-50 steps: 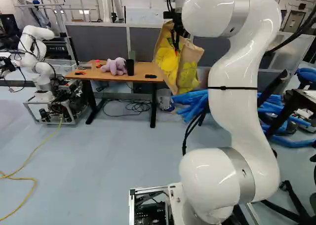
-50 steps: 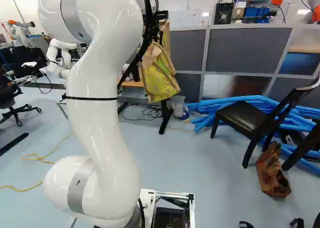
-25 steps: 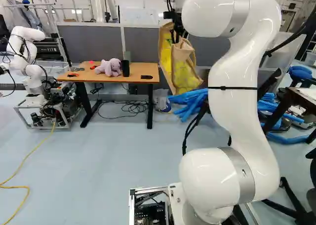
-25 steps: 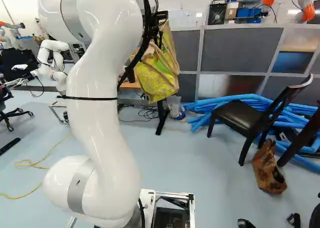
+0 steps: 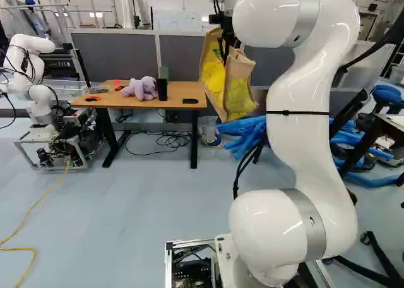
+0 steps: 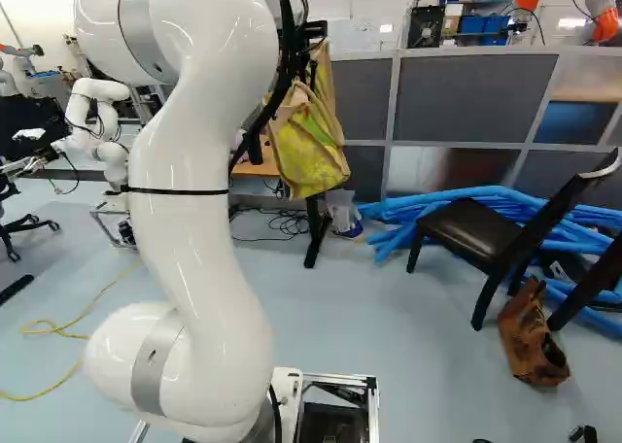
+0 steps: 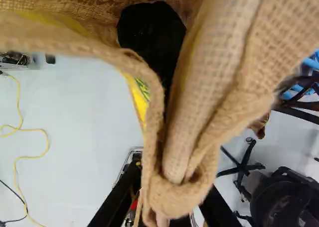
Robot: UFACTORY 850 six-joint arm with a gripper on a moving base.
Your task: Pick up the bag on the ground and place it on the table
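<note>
Gripper (image 5: 225, 53) — holding bag (image 5: 238, 92) | purple plush (image 5: 142, 90), black cup (image 5: 162, 90) — on table (image 5: 180, 92)

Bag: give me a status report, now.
End effector shut on bag. Bag hanging above floor, not on table. Plush toy and black cylinder on table, may crowd placement.

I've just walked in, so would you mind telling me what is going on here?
The white arm is holding a tan-and-yellow bag in the air, its black gripper shut on the handles. The task is to place it on the table, where a purple plush toy lies. The bag is not on the table yet; it hangs beyond the base.
</note>
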